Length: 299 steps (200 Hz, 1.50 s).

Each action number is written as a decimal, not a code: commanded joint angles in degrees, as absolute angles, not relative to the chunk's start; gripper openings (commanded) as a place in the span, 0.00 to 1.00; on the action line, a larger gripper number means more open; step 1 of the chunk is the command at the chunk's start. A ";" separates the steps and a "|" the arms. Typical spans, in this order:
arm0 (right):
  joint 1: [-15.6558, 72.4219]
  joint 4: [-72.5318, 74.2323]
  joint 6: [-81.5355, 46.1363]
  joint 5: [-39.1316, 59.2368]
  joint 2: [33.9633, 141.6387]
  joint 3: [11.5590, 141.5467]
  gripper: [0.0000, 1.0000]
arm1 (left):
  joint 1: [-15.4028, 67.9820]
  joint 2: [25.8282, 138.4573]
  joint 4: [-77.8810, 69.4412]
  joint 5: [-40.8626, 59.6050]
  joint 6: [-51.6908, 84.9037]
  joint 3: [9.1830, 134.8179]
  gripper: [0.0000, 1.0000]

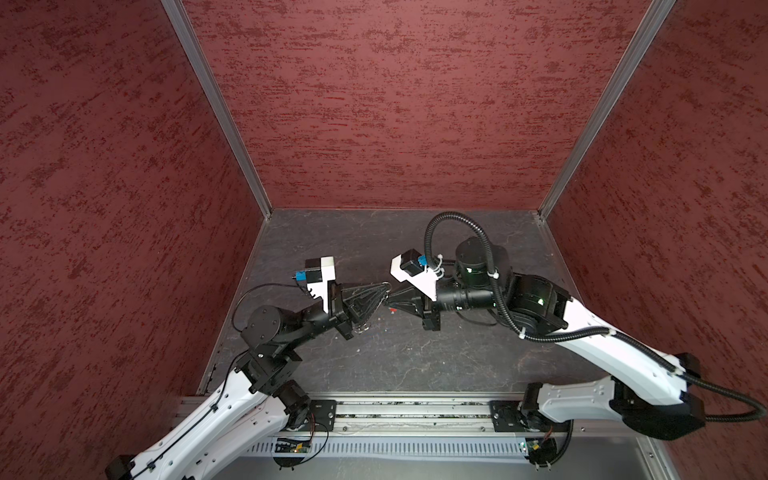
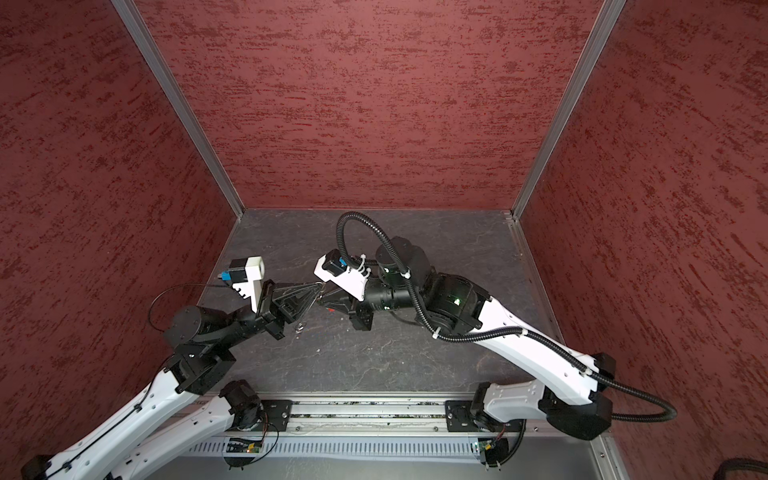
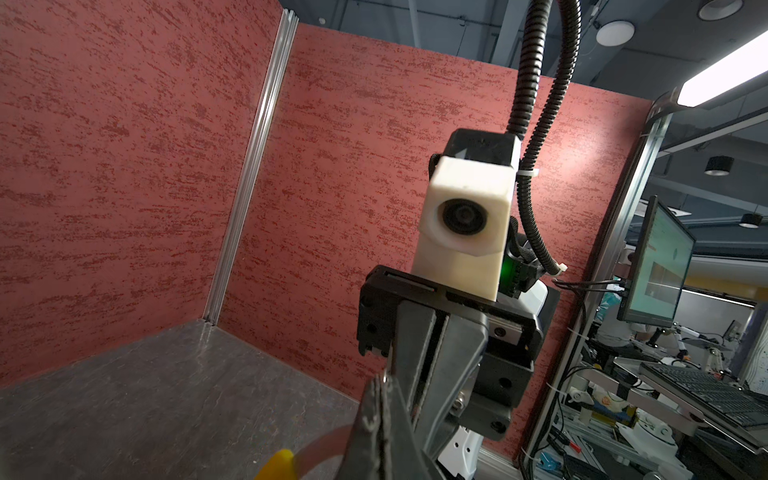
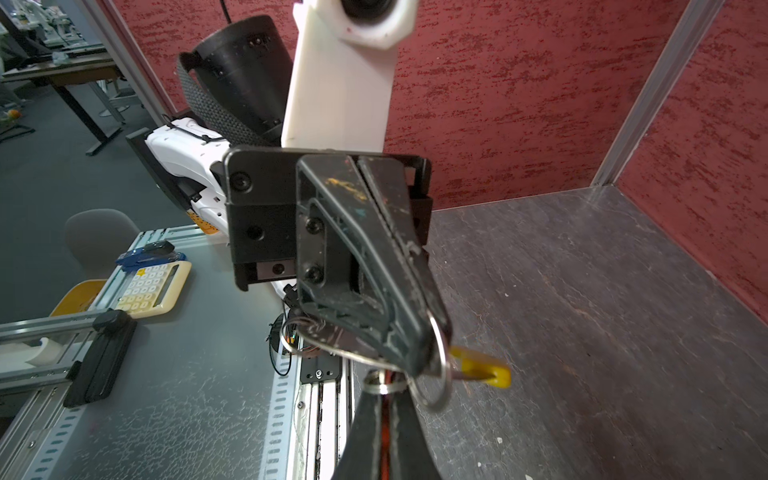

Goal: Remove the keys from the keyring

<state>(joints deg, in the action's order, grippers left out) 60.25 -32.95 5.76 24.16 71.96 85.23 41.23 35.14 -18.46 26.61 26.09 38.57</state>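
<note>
Table (image 1: 415, 365): bare dark surface in both top views. We see no freed key lying on it, so we judge that no removal is finished.
Left gripper (image 4: 419, 357): pressed together on the big silver loop of the keyring (image 4: 445, 374), which it holds in the air above the middle of the table.
Right gripper (image 4: 384, 405): pressed together on the red tag (image 1: 391, 309), tip to tip with the left gripper.
Keyring: hangs between the two tips. Its yellow section (image 4: 482, 368) juts out just beside the tip of the left gripper.
Keys: we can place only the one with the red tag, pinched in the right gripper. Its blade is hidden, and we see no blue tag in any view.
Small ring (image 4: 291, 338): hangs under the left gripper with a flat metal piece. We cannot tell whether that piece is a key.
Step in hand: we judge it to be working the red-tagged key off the loop. It is not yet clear of the keyring.
Left to do: free that key, then find and free the other.
Writing: none legible. The buttons of the calculator (image 4: 153, 286) and the screen of the monitor (image 3: 656, 266) are too small to read.
</note>
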 commanded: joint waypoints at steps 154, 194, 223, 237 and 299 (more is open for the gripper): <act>60.56 -29.50 2.68 25.77 66.89 79.32 0.00 | 40.36 32.62 -13.66 26.67 23.64 40.83 0.00; 60.58 -28.91 1.81 25.93 66.27 78.09 0.00 | 40.25 32.26 -13.14 26.74 23.30 41.31 0.00; 60.56 -28.70 1.89 26.50 66.38 78.40 0.00 | 40.25 32.51 -13.33 27.09 23.51 41.48 0.00; 60.56 -28.36 1.83 27.04 66.53 78.36 0.00 | 40.21 32.69 -13.55 27.56 23.46 41.65 0.00; 60.38 -22.25 3.47 30.70 72.58 80.78 0.00 | 40.17 35.38 -22.84 30.39 29.45 39.34 0.00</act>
<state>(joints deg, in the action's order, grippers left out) 59.94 -25.56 1.67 25.78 68.64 78.37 40.53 34.09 -15.25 29.76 25.89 39.75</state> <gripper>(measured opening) 0.052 0.047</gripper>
